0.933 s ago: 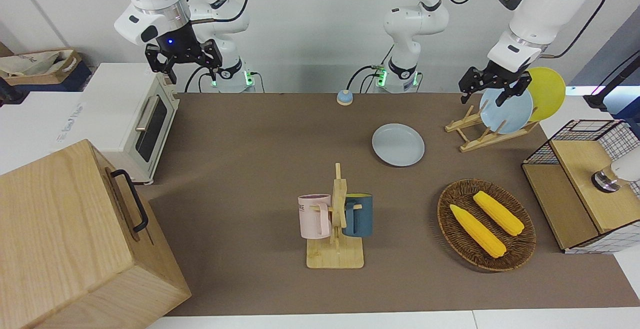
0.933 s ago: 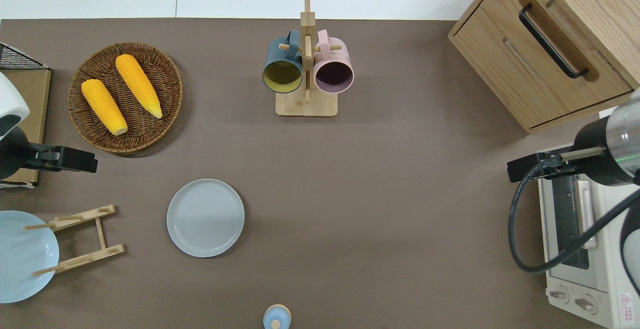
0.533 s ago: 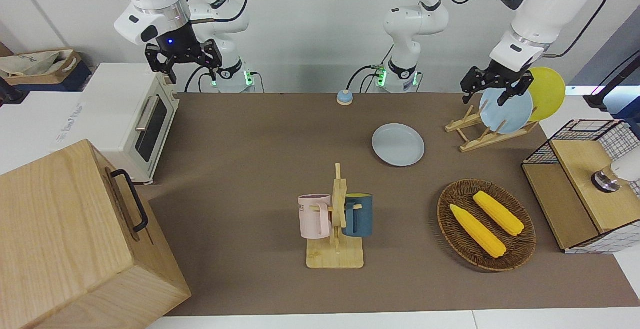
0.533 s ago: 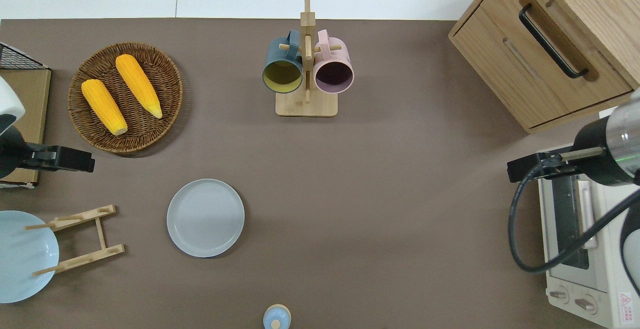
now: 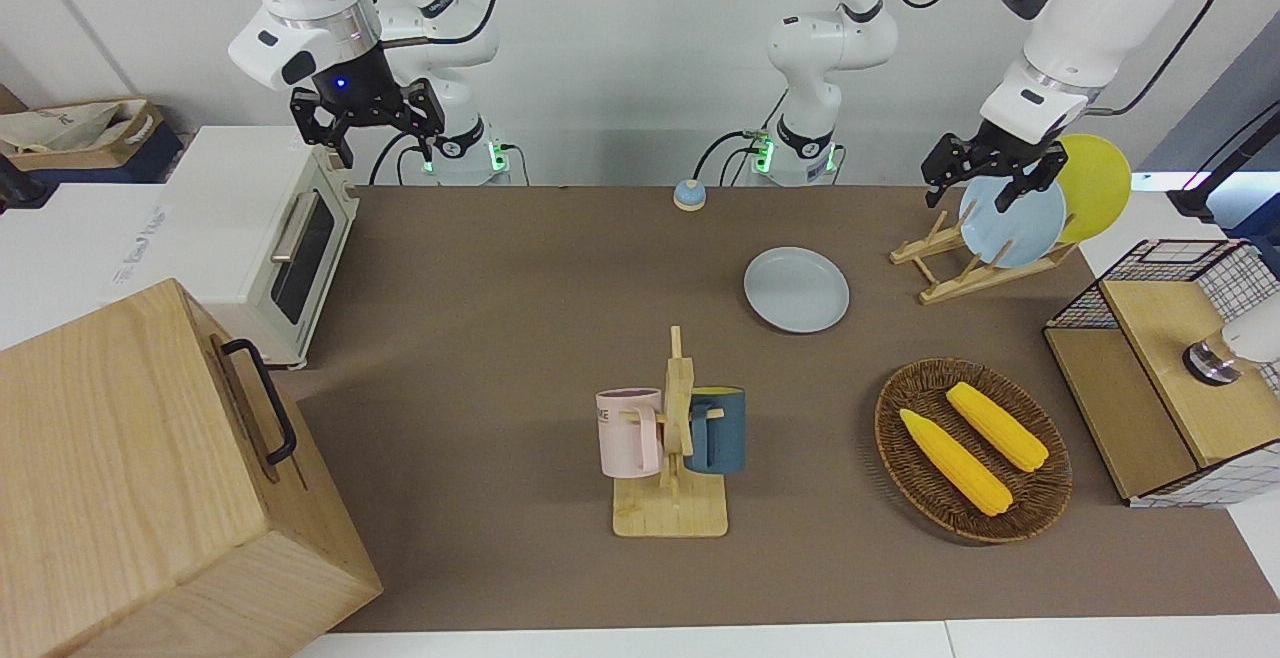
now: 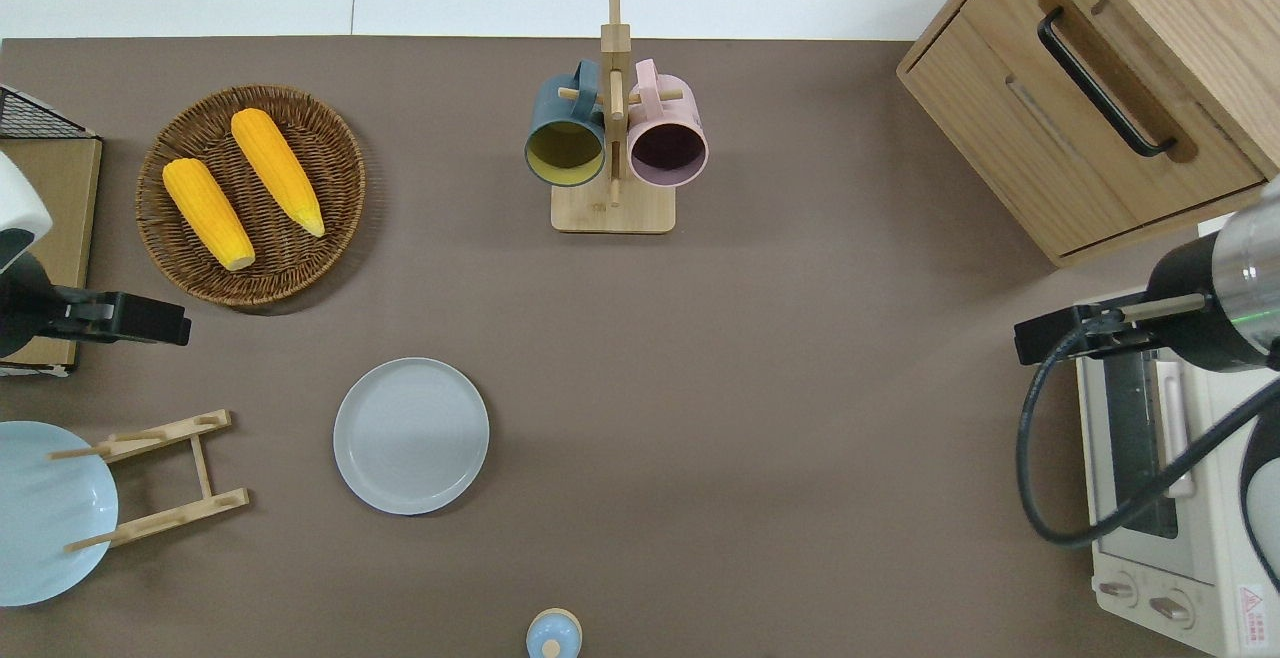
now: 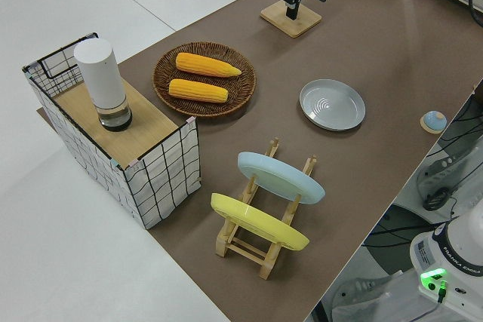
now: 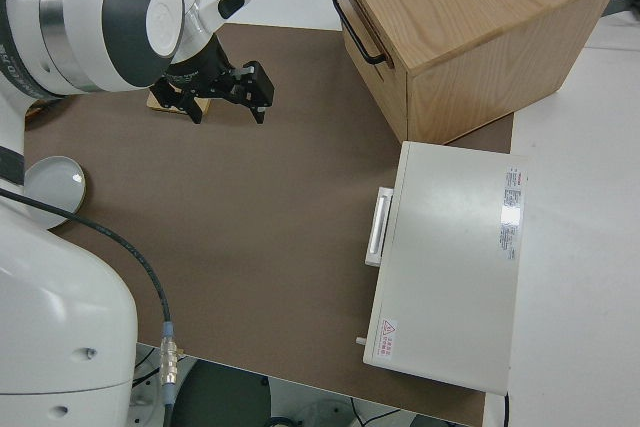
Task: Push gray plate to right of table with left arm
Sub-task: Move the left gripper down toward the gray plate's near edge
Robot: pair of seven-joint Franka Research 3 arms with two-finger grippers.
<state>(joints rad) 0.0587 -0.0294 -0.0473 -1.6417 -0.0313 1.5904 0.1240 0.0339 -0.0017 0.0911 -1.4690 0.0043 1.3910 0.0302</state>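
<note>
The left end effector, fingers spread and empty, hangs upper right, partly covering the racked sky-blue plate, clear of the gray plate.

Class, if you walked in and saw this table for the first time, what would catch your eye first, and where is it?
Probably the two yellow corn cobs in a wicker basket toward the left arm's end of the table. Next, the yellow plate and sky-blue plate standing in a wooden rack, with the gray plate lying flat beside it.

Bright, even indoor light; soft shadows, sharp focus, perhaps slight edge distortion.
</note>
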